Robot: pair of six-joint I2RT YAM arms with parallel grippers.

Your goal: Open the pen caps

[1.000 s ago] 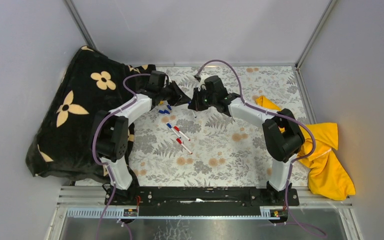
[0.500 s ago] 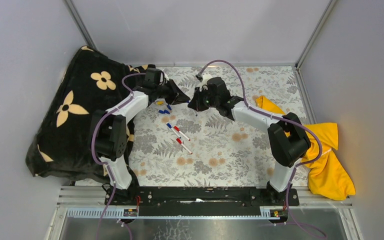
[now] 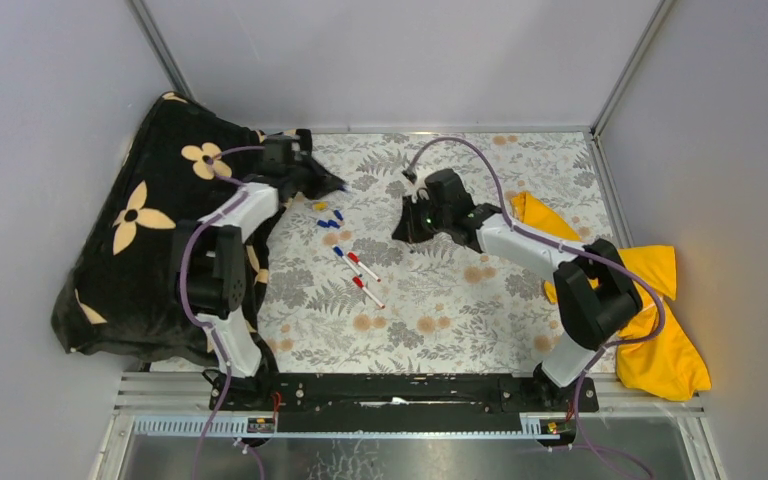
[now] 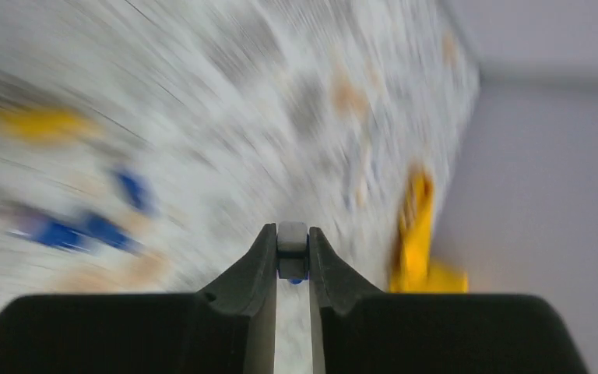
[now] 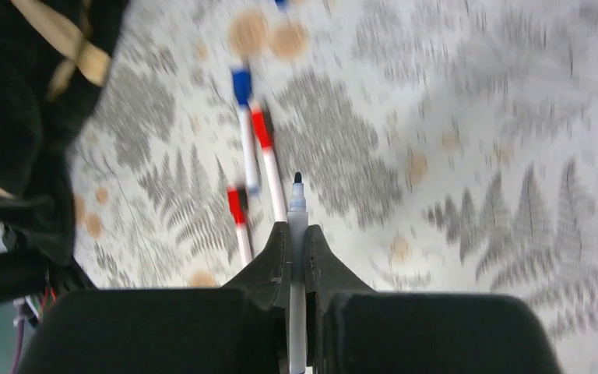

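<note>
1. Two cloths flank the work: a black flowered blanket (image 3: 140,250) on the left and a yellow cloth (image 3: 660,330) on the right, with the fern-print tabletop (image 3: 440,320) between them.
2. Both arms have swung apart. A second ago their tips met over the far middle of the tabletop; now the left arm (image 3: 245,205) has drawn back toward the blanket and the right arm (image 3: 520,235) has come nearer the centre.
3. Pinched narrow, the right end effector (image 5: 296,234) holds a white pen (image 5: 297,210) whose dark tip shows bare ahead of the fingers.
4. Equally narrow, the left end effector (image 4: 292,245) grips a small pale piece with blue at its lower edge. I judge this to be that pen's cap (image 4: 292,240), just pulled free; the view is blurred.
5. Three capped pens (image 3: 357,270), one blue and two red, lie close together on the tabletop and are probably next.
6. Smallest are the loose caps (image 3: 331,218), blue ones and a yellow one, lying just beyond those pens.
</note>
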